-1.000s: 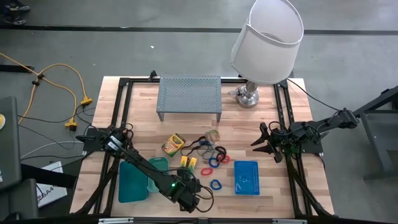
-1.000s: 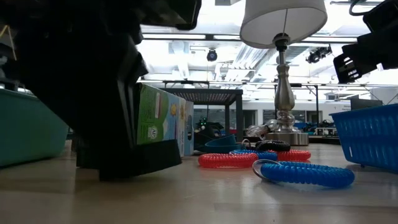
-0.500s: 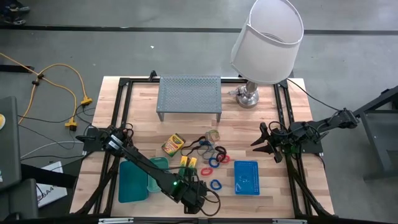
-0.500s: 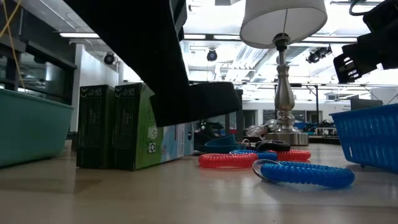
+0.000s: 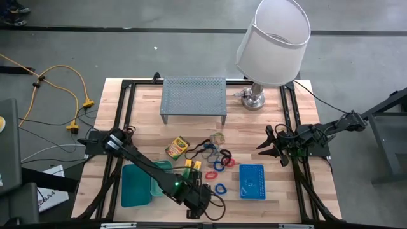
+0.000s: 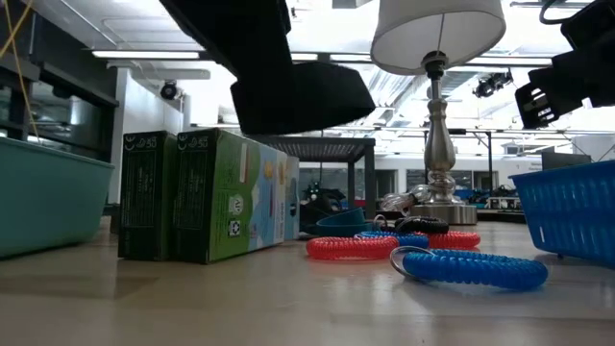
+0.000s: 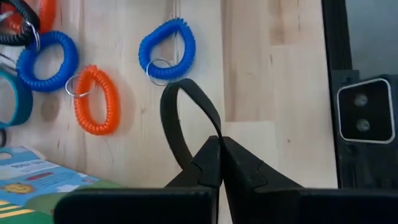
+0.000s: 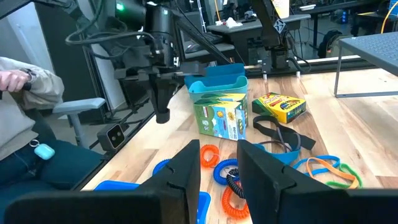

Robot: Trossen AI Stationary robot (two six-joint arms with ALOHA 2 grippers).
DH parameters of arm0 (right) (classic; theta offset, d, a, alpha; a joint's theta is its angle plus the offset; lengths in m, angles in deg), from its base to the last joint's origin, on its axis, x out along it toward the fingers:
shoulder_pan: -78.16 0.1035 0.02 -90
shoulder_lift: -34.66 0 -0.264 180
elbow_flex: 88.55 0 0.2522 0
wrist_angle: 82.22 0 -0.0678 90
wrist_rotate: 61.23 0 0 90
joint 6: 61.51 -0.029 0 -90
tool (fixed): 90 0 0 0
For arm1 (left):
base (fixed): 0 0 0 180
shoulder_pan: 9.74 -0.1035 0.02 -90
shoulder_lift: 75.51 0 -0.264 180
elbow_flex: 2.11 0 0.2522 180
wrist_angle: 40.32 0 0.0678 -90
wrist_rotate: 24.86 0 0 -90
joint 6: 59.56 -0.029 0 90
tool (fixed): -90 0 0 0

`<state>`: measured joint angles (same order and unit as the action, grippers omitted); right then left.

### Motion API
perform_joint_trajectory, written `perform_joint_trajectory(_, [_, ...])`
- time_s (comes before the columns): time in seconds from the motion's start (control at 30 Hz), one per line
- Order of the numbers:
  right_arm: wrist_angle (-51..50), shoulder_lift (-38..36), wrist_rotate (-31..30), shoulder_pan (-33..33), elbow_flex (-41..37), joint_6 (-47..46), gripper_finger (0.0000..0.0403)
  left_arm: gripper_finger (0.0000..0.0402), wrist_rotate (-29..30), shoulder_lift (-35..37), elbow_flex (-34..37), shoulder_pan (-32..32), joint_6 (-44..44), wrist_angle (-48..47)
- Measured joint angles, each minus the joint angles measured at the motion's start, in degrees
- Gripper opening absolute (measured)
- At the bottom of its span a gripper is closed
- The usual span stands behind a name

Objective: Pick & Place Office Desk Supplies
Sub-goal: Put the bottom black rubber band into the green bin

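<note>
My left gripper [image 7: 219, 142] hangs over the near middle of the table [image 5: 200, 198], shut on a black band loop [image 7: 184, 118]. Just beyond it on the wood lie a blue band loop [image 7: 166, 50] and a red one [image 7: 96, 99]. Two yellow-green blocks [image 6: 221, 197] stand on end beside the teal trays [image 5: 135, 186]. The crayon box [image 5: 177, 147] lies flat farther back. A blue mesh basket [image 5: 252, 181] sits to the right. My right gripper [image 8: 217, 177] waits open at the right edge [image 5: 267, 146]. My left gripper pinches the black band loop at one spot on its rim [image 7: 211, 127] between its two fingertips. The fingers slant downward from above. The rest of the loop stands out past the fingertips as an open oval, lifted off the wood.
A grey perforated riser [image 5: 194, 98] and a lamp with a white shade [image 5: 273, 41] stand at the back. More band loops [image 5: 219, 159] lie tangled mid-table. A small camera box [image 7: 367, 118] sits at the near edge. A person [image 8: 18, 124] sits beyond the table.
My left gripper has risen from the tabletop beside the yellow-green blocks, staying shut, and has shifted slightly toward the right edge. In the low view it no longer hides the blocks and now hangs well above the wood.
</note>
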<state>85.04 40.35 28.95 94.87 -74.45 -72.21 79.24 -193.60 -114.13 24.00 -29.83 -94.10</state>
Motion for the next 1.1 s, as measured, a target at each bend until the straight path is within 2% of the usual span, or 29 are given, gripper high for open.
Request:
perform_joint_trajectory(0.3, [0.0,0.0,0.0,0.0,0.0,0.0,0.0094,0.0001,-0.4,4.4,0.0,-1.1,-1.6,-3.0])
perform_joint_trajectory(0.6, [0.0,0.0,0.0,0.0,0.0,0.0,0.0094,0.0001,5.5,9.1,0.0,1.0,7.2,-11.9])
perform_joint_trajectory(1.1, [0.0,0.0,0.0,0.0,0.0,0.0,0.0094,0.0001,4.2,10.2,0.1,2.2,13.7,-16.8])
